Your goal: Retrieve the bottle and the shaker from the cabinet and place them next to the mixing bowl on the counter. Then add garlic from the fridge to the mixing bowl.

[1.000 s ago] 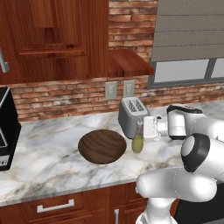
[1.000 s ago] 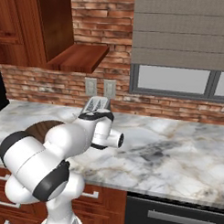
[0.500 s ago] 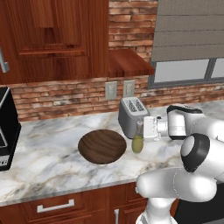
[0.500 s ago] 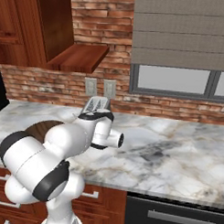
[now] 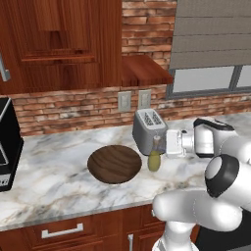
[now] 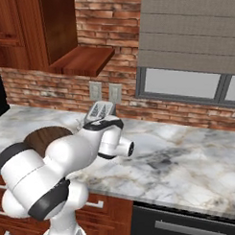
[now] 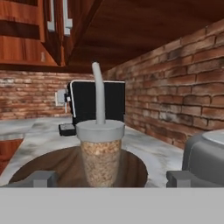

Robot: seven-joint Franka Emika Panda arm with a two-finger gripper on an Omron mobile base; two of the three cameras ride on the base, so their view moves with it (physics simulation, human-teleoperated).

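Bottle [image 5: 154, 158] stands by the mixing bowl [image 5: 114, 163]; my gripper [image 7: 111, 178] fingers are wide open. I guess shaker and garlic remain.

On the counter [image 5: 59, 181], the bottle [image 5: 154, 158] stands just ahead of the end effector [image 5: 164, 145], between its fingertips. The bowl [image 5: 114, 163] lies beyond the bottle; the toaster [image 5: 147, 128] sits just beside the end effector, toward the wall.
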